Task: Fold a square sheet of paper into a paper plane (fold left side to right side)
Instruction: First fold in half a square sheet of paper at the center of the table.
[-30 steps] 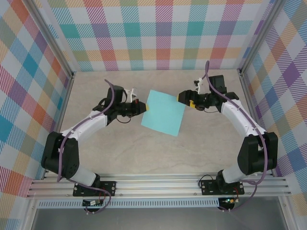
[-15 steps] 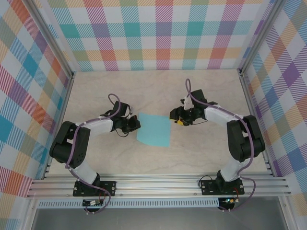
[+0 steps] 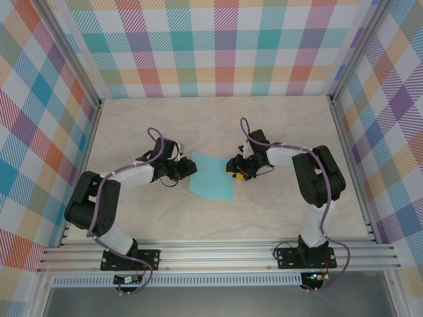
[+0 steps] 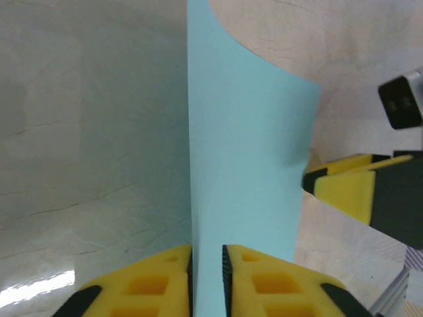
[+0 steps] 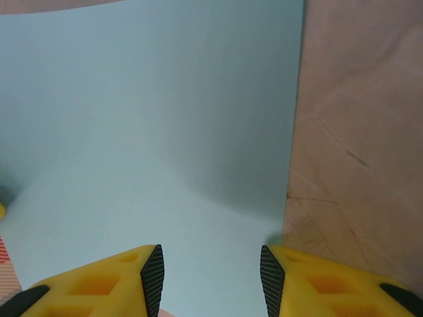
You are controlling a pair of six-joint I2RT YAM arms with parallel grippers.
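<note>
Square sheet of paper (image 3: 213, 177) passes ungripped through slightly parted left claw (image 4: 207, 254), under half-open right claw (image 5: 211, 264).

No writing, label, brand name, number or sign can be read anywhere in these views.
</note>
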